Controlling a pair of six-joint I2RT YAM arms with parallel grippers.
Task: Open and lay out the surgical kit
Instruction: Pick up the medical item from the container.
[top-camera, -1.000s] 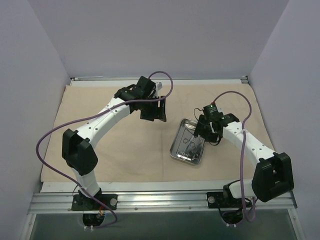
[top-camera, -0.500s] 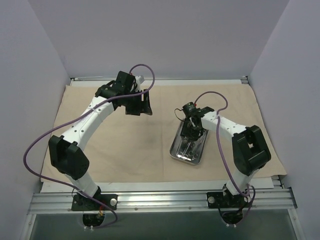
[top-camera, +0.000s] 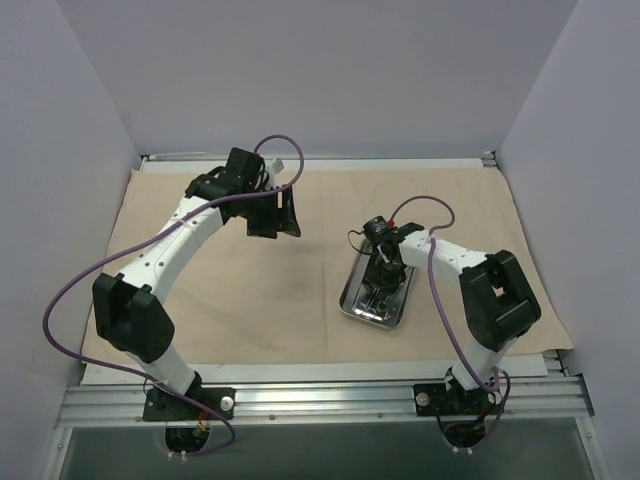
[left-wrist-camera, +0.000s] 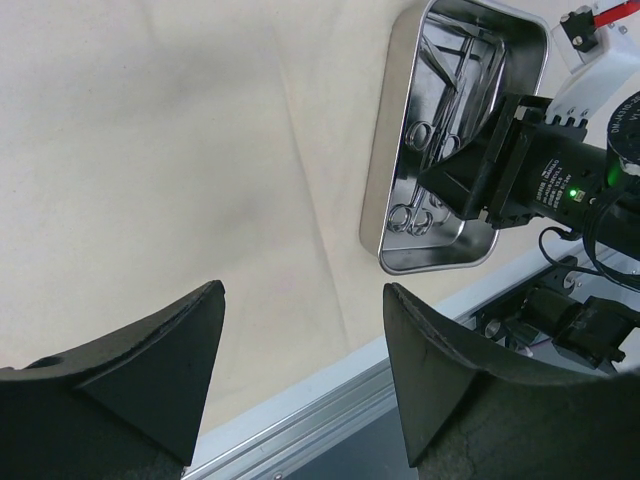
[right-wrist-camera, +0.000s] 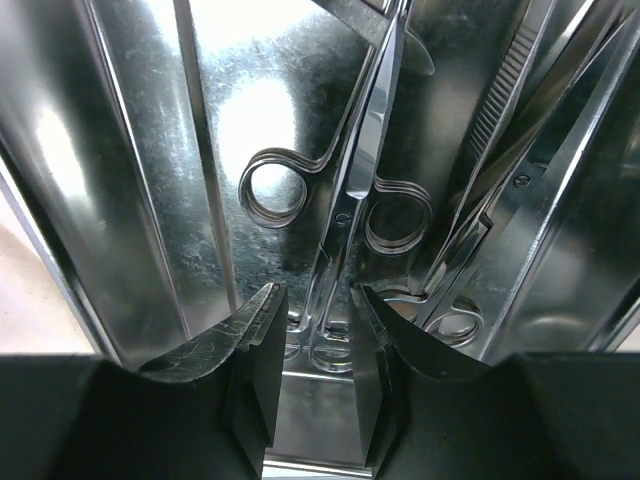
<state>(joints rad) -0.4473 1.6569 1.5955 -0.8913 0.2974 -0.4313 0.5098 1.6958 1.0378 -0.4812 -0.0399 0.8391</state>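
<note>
1. Large beige cloth wrap (top-camera: 250, 290) lies open on the table, with the shiny rectangular steel tray (left-wrist-camera: 378, 170) on its right half.
2. Over bare cloth, left gripper (left-wrist-camera: 300, 370) hovers, fingers wide and empty.
3. In the tray, right gripper (right-wrist-camera: 315, 310) has its fingers narrow astride thin ring-handled steel scissors (right-wrist-camera: 340, 240); cannot tell if they pinch.
4. Step: instrument pickup. Next needs firm closure, then a clean lift onto the cloth.

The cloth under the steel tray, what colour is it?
Plain beige cloth, best seen in the top external view.

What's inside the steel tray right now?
Several ring-handled instruments lie in the tray. The right claw straddles one; its body hides part of the tray, so no full count.
</note>
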